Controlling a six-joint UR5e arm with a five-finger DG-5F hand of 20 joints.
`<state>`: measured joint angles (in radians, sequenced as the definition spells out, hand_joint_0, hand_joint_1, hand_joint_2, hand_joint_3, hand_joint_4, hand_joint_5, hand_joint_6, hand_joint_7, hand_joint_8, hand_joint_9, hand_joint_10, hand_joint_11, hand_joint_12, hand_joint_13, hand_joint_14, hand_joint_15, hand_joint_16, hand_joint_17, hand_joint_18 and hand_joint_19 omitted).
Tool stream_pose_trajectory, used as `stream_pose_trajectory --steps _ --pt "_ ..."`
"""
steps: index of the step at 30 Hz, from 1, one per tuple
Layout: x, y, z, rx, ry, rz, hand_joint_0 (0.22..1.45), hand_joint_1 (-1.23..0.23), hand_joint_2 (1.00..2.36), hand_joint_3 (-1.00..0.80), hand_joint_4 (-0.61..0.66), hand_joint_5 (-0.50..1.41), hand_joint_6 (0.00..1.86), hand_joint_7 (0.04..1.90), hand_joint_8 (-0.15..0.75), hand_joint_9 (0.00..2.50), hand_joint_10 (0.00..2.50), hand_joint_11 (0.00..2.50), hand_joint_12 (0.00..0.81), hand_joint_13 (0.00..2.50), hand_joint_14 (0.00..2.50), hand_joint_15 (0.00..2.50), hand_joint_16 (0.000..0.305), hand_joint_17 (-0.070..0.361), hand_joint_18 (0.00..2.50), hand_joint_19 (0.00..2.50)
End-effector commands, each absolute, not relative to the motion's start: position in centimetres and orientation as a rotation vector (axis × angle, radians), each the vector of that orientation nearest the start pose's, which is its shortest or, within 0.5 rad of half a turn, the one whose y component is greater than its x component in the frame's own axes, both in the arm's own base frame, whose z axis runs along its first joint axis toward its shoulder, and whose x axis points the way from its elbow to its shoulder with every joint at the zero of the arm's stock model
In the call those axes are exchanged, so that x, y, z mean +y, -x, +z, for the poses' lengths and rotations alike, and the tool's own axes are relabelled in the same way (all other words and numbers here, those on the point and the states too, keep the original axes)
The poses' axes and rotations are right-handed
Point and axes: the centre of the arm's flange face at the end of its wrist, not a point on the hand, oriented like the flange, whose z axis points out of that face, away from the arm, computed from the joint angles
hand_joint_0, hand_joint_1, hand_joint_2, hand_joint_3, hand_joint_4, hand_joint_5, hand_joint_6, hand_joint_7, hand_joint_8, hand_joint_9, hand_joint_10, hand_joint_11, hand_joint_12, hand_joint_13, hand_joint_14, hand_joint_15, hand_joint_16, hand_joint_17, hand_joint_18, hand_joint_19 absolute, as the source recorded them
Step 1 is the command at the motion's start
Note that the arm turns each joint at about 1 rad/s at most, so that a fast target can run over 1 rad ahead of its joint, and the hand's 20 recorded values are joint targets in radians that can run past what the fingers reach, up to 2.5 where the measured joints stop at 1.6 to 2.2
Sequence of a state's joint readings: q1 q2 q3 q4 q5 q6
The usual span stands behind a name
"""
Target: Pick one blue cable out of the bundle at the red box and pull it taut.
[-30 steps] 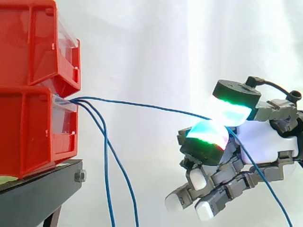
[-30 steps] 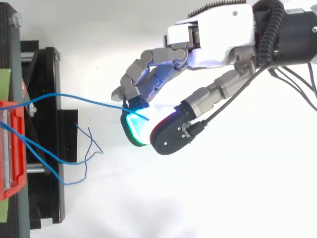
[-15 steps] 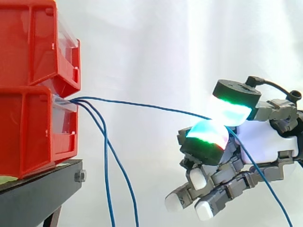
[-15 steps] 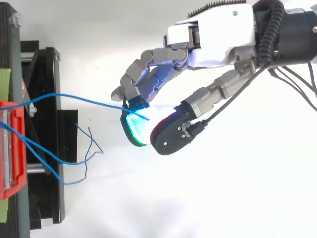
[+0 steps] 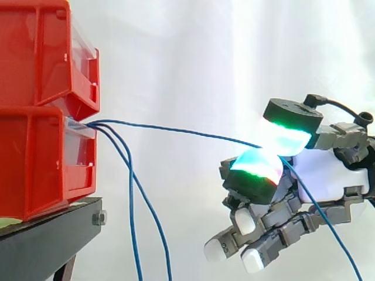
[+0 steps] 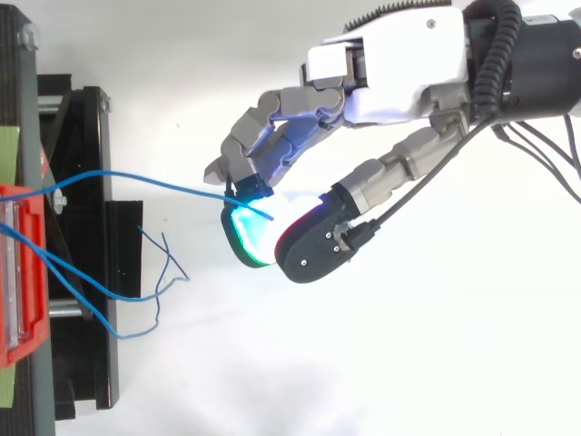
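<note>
Here the hand (image 5: pixel 328 175) pinches one blue cable (image 5: pixel 176 131) between two glowing fingers (image 5: pixel 256 170), the others loosely curled below. The cable runs nearly straight from the lower red bin (image 5: pixel 35 158) to the pinch. Two other blue cables (image 5: pixel 131 205) hang down beside the black stand (image 5: pixel 47 240).

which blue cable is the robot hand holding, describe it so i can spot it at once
Find the stacked red bins at the left of the side view, where blue cables leave the front of the lower bin. The held cable is the topmost one, running almost level to the robot hand, pinched between its glowing pads. The other two cables drop steeply downward.
</note>
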<state>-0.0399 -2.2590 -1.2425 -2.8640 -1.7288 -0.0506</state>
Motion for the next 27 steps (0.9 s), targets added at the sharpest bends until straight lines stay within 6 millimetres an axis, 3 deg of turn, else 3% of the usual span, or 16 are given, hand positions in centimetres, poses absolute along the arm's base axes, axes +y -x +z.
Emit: stream_pose_trajectory --steps 1,27 --pt "-14.65 -72.16 24.48 1.376 -1.177 1.227 0.63 -0.80 1.03 -0.02 0.00 -0.17 0.91 1.24 0.234 0.70 0.01 0.52 0.387 0.37 0.00 0.08 0.057 0.129 0.41 0.18" --pt "-14.65 -72.16 24.48 1.376 -1.177 1.227 0.63 -0.80 1.03 0.01 -0.01 -0.16 0.90 1.26 0.242 0.74 0.01 0.52 0.385 0.38 0.00 0.08 0.057 0.128 0.38 0.15"
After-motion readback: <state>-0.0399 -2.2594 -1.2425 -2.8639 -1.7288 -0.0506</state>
